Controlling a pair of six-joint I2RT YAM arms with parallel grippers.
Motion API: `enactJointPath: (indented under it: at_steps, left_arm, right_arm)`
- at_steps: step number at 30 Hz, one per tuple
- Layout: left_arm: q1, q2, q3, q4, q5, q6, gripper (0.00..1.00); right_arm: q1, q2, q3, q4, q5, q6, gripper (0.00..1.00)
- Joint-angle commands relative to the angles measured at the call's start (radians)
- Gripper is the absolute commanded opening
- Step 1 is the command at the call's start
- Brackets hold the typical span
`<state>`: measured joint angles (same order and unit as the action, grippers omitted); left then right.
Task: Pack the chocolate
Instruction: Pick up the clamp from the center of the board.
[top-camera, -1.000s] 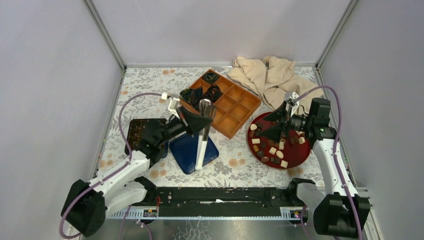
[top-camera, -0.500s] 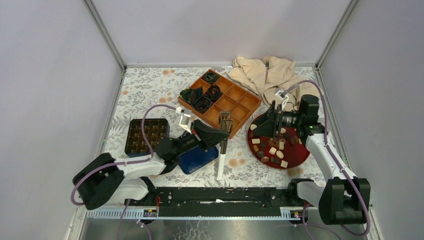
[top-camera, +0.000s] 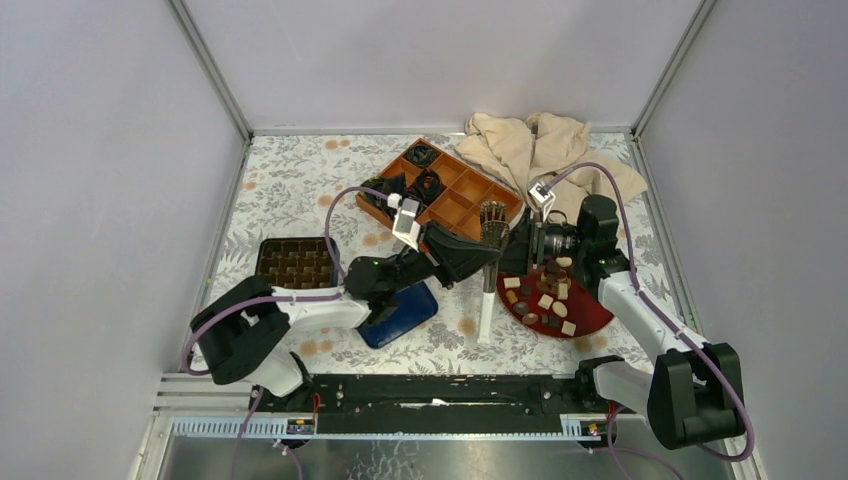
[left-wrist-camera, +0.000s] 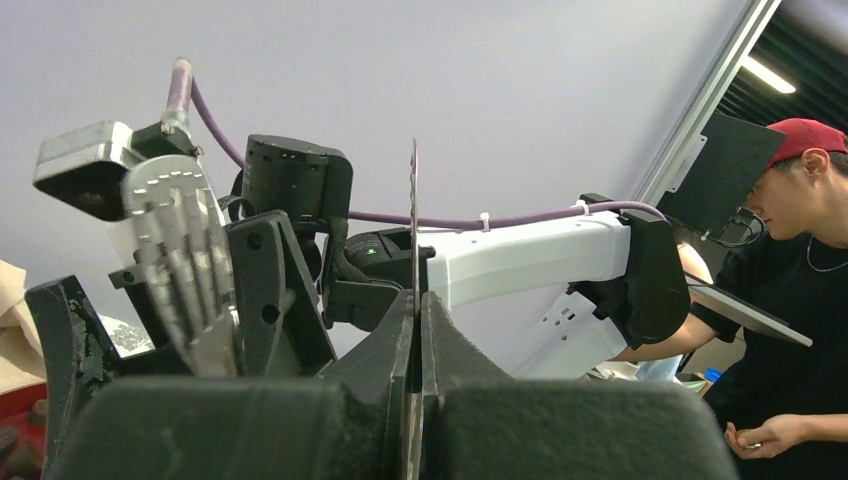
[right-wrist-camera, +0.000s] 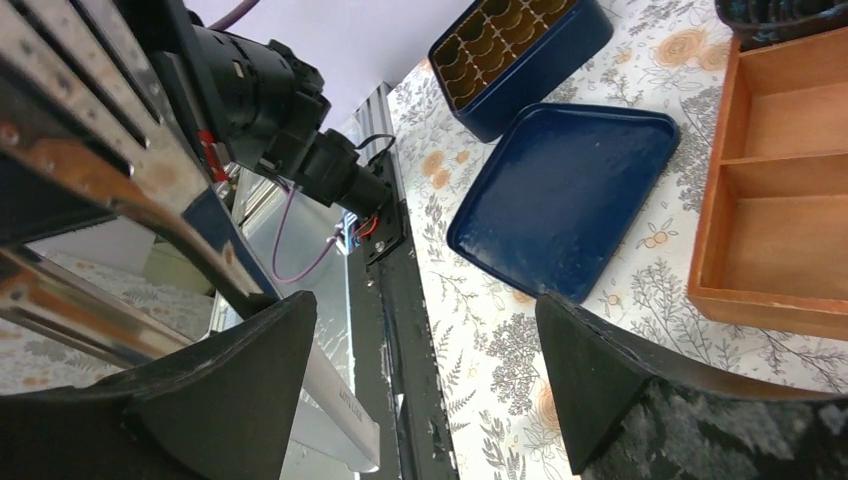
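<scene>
**Now: utensil held at the plate's edge, no chocolate packed yet**

Far left on the tabletop (top-camera: 290, 190), a dark tin (top-camera: 295, 262) with a gridded insert, cells bare as far as visible. Just right of it, a blue lid (top-camera: 402, 310), lying flat, partly under the left arm.

Stretched across the middle toward the right, the left tool (top-camera: 481, 264), clenched on the shaft of a slotted metal utensil (top-camera: 485, 305). Slotted head toward the far side, white handle pointing at the near edge. From the left wrist, only a thin metal strip visible in the grip, edge-on.

Behind, a wooden tray (top-camera: 470, 205) of compartments, with black paper cups (top-camera: 405, 190) bunched in its left cells and the rest bare.

Just right of the utensil's head, the right tool (right-wrist-camera: 428, 308), released, jaws wide with nothing between them. Slotted metal close beside it in its wrist view.

Beneath and to the right, a red plate (top-camera: 598, 315) carrying the chocolate (top-camera: 545, 300). Brown and cream pieces, loose, all on the plate, none seen in tin or tray. Far back right, a crumpled beige cloth (top-camera: 530, 150).

Judged as the opening of packing. Utensil brought to the plate either for a scoop or for a hand-over to the right tool; cannot tell which.

- **If a hand-over:** close the right tool squarely on the shaft before loosening the left, or risk a drop onto the pieces.
- **If a scoop:** lower the head flat to the plate, slide under one piece, and keep level on the way to a cell.
</scene>
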<state>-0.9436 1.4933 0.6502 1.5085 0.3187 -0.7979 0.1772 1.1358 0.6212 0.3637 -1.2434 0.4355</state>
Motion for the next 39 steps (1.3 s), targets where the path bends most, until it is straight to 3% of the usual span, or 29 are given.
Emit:
enactJointPath:
  at_steps: [1, 6, 7, 9, 11, 19, 27, 29, 32, 36, 39]
  left_arm:
    - [-0.017, 0.043, 0.051, 0.099, -0.053, 0.019, 0.00]
    - [-0.018, 0.085, 0.094, 0.100, -0.069, 0.010, 0.00]
    - [-0.018, 0.080, 0.090, 0.101, -0.082, 0.016, 0.00]
    - [-0.019, 0.056, 0.070, 0.099, -0.106, 0.038, 0.00]
    - [-0.018, 0.027, 0.040, 0.099, -0.138, 0.058, 0.00]
    - [-0.018, 0.019, 0.017, 0.099, -0.164, 0.051, 0.00]
    - [-0.019, 0.008, 0.011, 0.098, -0.176, 0.067, 0.00]
    - [-0.019, 0.024, 0.028, 0.099, -0.160, 0.049, 0.00]
    - [-0.022, 0.046, 0.059, 0.099, -0.127, 0.024, 0.00]
    - [-0.034, 0.066, 0.096, 0.099, -0.098, 0.019, 0.00]
    - [-0.043, 0.080, 0.115, 0.101, -0.086, 0.011, 0.00]
  right_arm:
    - [0.033, -0.034, -0.004, 0.188, -0.034, 0.117, 0.86]
    - [0.048, -0.052, 0.026, 0.103, -0.031, 0.046, 0.79]
    - [0.040, -0.063, 0.060, -0.030, -0.004, -0.042, 0.80]
    - [0.020, -0.071, 0.188, -0.397, 0.206, -0.306, 0.85]
    - [-0.021, -0.076, 0.212, -0.472, 0.344, -0.360, 0.89]
    - [-0.074, -0.095, 0.203, -0.437, -0.028, -0.375, 0.94]
    - [-0.074, -0.096, 0.182, -0.384, -0.232, -0.367, 0.94]
    - [-0.057, -0.096, 0.175, -0.374, -0.211, -0.351, 0.94]
    - [-0.050, -0.090, 0.119, -0.198, -0.069, -0.195, 0.93]
    - [-0.042, -0.075, 0.059, -0.026, -0.018, -0.034, 0.91]
    - [-0.028, -0.070, 0.056, -0.006, -0.026, -0.014, 0.89]
